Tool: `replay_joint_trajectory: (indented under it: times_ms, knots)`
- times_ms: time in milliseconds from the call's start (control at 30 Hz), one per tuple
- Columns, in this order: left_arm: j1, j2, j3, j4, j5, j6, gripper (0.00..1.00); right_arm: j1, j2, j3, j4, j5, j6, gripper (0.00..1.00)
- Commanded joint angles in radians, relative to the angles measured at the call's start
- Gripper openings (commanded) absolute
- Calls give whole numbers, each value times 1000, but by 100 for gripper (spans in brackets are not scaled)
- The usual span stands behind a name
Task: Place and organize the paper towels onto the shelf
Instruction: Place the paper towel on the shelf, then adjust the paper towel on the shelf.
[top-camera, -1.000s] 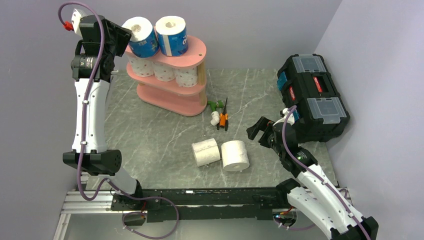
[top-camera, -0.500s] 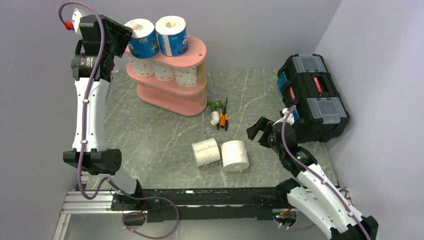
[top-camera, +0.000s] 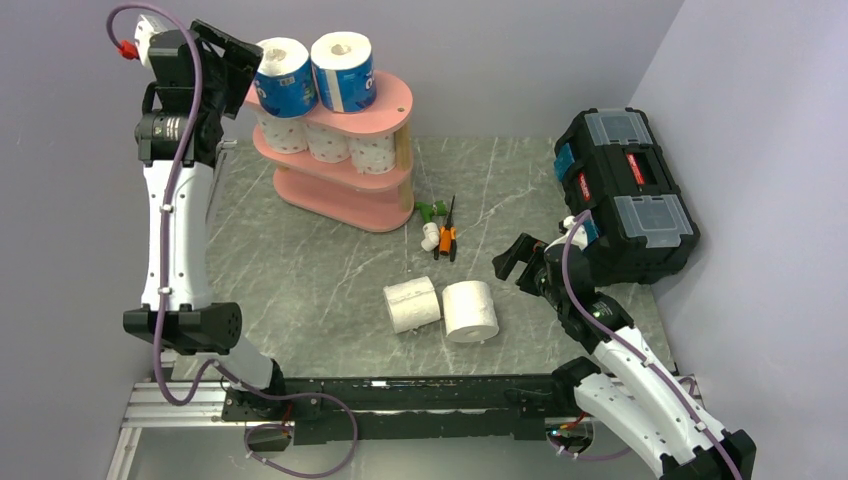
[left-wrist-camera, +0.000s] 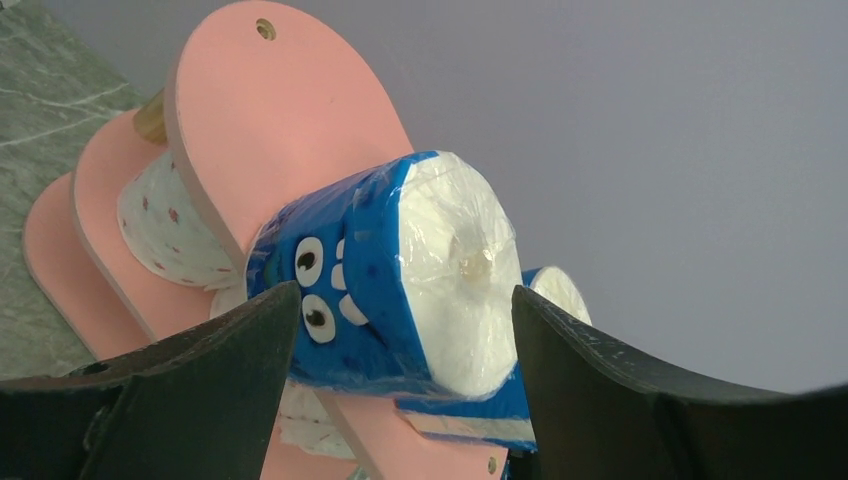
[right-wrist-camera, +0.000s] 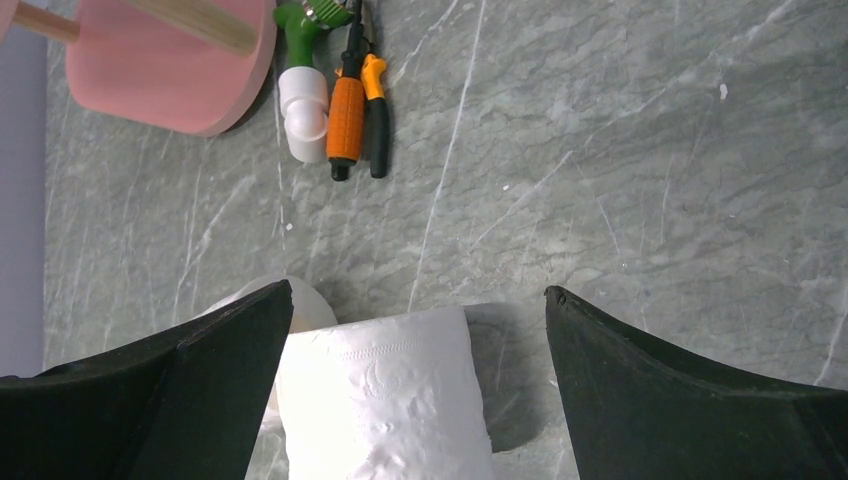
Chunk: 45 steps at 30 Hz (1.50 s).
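Note:
The pink three-tier shelf (top-camera: 395, 100) stands at the back of the table. Two blue cartoon-eyed paper towels (top-camera: 283, 75) (top-camera: 343, 70) rest on its top board, and three pink-dotted rolls (top-camera: 327, 142) fill the middle tier. My left gripper (top-camera: 240, 62) is raised at the shelf's left end. In the left wrist view it (left-wrist-camera: 405, 293) is open, with the left blue roll (left-wrist-camera: 400, 270) between its fingers. Two plain white rolls (top-camera: 412, 303) (top-camera: 470, 310) lie on the table. My right gripper (right-wrist-camera: 418, 290) is open just right of them, facing the nearer roll (right-wrist-camera: 385, 400).
A black toolbox (top-camera: 625, 190) sits at the right edge of the table, close behind the right arm. A white-and-green tool (top-camera: 430, 232) and orange-handled pliers (top-camera: 447, 238) lie just right of the shelf's base. The shelf's bottom tier (top-camera: 340, 200) holds no rolls.
My left gripper has opened wider off the left blue roll and drawn back a little up and to the left. The roll stays on the top board. The right arm has not moved.

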Motion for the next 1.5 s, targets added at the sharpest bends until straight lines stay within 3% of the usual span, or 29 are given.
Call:
replay_joint_trajectory:
  times_ms: [0, 267, 367, 400, 433, 800, 1467]
  knots:
    - [35, -111, -42, 59, 1, 21, 82, -4, -6, 14, 30, -13, -13, 100]
    - [104, -360, -459, 282, 17, 87, 57, -3, -19, 12, 49, -60, -24, 100]
    - [140, -419, -577, 360, 65, 129, 31, -3, -24, 14, 50, -66, -24, 99]
    - [152, -424, -598, 379, 85, 138, 9, -4, -26, 15, 51, -66, -25, 99]
    - [161, -424, -607, 383, 106, 141, 0, -3, -25, 15, 51, -66, -25, 99]
    - [177, -251, -582, 523, 447, 174, 0, -3, -17, 20, 41, -60, -23, 98]
    - [176, -109, -509, 576, 512, 132, 0, -2, 31, 35, 60, -51, -33, 97]
